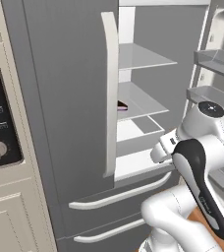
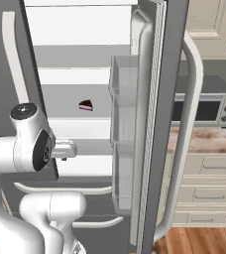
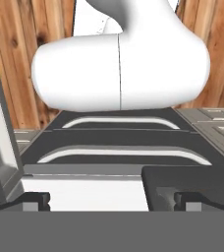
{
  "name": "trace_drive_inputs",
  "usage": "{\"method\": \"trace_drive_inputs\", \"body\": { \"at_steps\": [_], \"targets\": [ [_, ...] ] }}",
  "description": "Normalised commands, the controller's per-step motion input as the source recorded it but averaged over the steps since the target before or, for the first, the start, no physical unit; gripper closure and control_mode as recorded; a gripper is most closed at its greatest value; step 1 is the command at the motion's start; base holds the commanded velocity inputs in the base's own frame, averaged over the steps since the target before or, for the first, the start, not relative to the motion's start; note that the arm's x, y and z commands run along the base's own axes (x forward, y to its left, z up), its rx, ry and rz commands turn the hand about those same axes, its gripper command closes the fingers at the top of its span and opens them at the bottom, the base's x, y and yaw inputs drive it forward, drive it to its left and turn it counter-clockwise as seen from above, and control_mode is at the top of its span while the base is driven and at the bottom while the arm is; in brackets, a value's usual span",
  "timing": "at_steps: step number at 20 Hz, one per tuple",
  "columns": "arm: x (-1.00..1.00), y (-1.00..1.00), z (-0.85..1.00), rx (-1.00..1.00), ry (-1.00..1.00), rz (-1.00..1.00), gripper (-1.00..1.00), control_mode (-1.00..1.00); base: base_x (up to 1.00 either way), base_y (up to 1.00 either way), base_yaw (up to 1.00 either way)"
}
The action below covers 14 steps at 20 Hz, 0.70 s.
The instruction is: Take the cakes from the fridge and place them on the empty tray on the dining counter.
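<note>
The fingers [image 3: 114, 201] stand spread as wide as they go, one dark tip [image 3: 35, 199] low on the left of the hand view and the other low on the right, with nothing between them. They point downward over the front of the fridge [image 1: 65, 123], above its white lower ledge [image 3: 79, 191] and the two dark drawer fronts with their curved cream handles [image 3: 121, 153]; wooden floor [image 3: 15, 59] shows beyond.

In the left base view the arm's wrist [image 1: 169, 145] reaches into the open right half of the fridge at the height of the lowest shelf. The left door is shut, its long cream handle [image 1: 111, 93] upright; the right door [image 2: 157, 124] is swung wide, its bins empty-looking.

A dark chocolate wedge cake [image 2: 85, 104] with a pink-white layer sits on a glass shelf [image 1: 141, 101] in the middle of the fridge, above and behind the wrist and well apart from the fingers. In the left base view it is a small dark sliver [image 1: 122, 105] at the door's edge. The tan square cake may be hidden behind the shut door; I cannot tell.

Right of the open door, a toaster oven [image 2: 204, 110] stands on a marbled counter [image 2: 209, 141] above cream drawers.
</note>
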Motion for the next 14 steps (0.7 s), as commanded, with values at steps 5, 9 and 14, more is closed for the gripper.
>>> {"method": "trace_drive_inputs", "body": {
  "at_steps": [5,9,14],
  "targets": [
    [0.0,0.0,0.0,0.0,0.0,0.0,-1.0,1.0,0.34,-0.08,0.0],
    [0.0,0.0,0.0,0.0,0.0,0.0,-1.0,1.0,0.43,-0.06,0.01],
    [0.0,0.0,0.0,0.0,0.0,0.0,-1.0,1.0,0.24,-0.11,0.0]
  ]
}}
